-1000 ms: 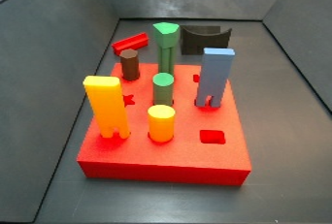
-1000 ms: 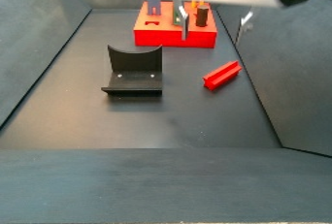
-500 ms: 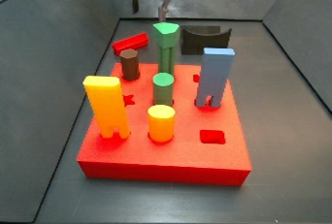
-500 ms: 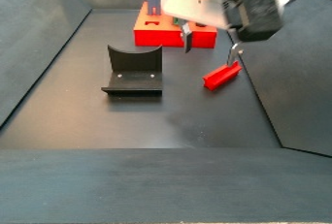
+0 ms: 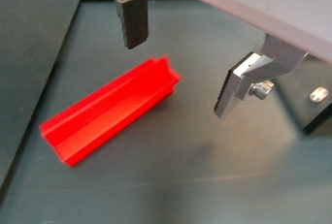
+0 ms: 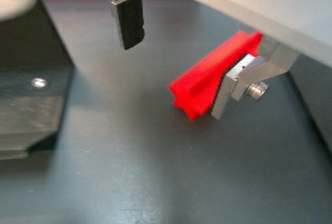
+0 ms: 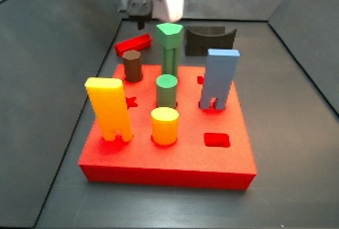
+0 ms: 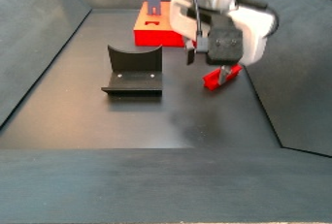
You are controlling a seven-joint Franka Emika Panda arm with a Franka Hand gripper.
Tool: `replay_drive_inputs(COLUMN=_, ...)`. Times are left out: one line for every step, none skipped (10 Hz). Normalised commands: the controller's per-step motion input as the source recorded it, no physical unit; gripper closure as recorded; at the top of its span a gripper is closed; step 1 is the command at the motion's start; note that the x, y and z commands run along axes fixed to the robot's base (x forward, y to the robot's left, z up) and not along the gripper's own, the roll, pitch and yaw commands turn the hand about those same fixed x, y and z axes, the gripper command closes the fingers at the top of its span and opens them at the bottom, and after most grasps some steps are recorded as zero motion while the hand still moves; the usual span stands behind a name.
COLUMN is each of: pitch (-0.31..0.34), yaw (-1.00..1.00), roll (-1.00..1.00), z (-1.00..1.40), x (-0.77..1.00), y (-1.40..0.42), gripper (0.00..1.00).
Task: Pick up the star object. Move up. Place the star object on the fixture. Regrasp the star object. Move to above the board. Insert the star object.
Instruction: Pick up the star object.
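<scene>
A: Since the earlier frames the gripper (image 8: pixel 215 55) has come down from the top edge of the side views to just over the star object (image 8: pixel 220 76), which lies where it lay, on the floor right of centre

B: And the fingers?

A: Spread wide, gripping nothing. In a wrist view one finger (image 5: pixel 131 19) sits at upper centre and the other at right of centre, with the star object (image 5: pixel 111 110) lying flat at centre left, not yet between them

B: So the step in hand is the pick-up. How to do it well?

A: I'd judge the bar needs to sit squarely between the pads before closing, with the plates across its long sides, not its ends. Descend until the pads reach mid-height of the bar

B: Anything nearby to mind?

A: In a side view the brown cylinder (image 7: pixel 134 67) stands in front of the star object (image 7: pixel 133 45), in the board (image 7: pixel 169 159). The fixture (image 8: pixel 132 71) is well apart at centre left
</scene>
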Motion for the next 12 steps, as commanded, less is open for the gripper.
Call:
replay_drive_inputs(pitch=-0.006, yaw=-0.34, roll=0.00, z=-1.00, x=-0.49, y=0.02, gripper=0.00)
replay_drive_inputs(pitch=-0.006, yaw=-0.27, roll=0.00, z=-1.00, x=-0.57, y=0.00, gripper=0.00)
replay_drive_inputs(pitch=-0.193, yaw=0.00, roll=-0.01, z=-0.29, x=-0.15, y=0.04, gripper=0.00)
replay_drive_inputs(pitch=-0.047, yaw=0.00, roll=-0.04, z=0.00, x=-0.03, y=0.02, gripper=0.00)
replay_drive_inputs(pitch=0.000, yaw=0.00, roll=0.00, z=0.00, x=0.00, y=0.00, gripper=0.00)
replay_drive_inputs(pitch=0.000, yaw=0.00, roll=0.00, z=0.00, x=0.00, y=0.00, gripper=1.00)
replay_drive_inputs(pitch=0.000, yaw=0.00, roll=0.00, z=0.00, x=0.00, y=0.00, gripper=1.00)
replay_drive_inputs(pitch=0.000, yaw=0.00, roll=0.00, z=0.00, x=0.00, y=0.00, gripper=1.00)
replay_drive_inputs(pitch=0.000, yaw=0.00, roll=0.00, z=0.00, x=0.00, y=0.00, gripper=1.00)
replay_drive_inputs(pitch=0.000, yaw=0.00, roll=0.00, z=0.00, x=0.00, y=0.00, gripper=1.00)
replay_drive_inputs(pitch=0.000, yaw=0.00, roll=0.00, z=0.00, x=0.00, y=0.00, gripper=1.00)
replay_drive_inputs(pitch=0.000, yaw=0.00, roll=0.00, z=0.00, x=0.00, y=0.00, gripper=1.00)
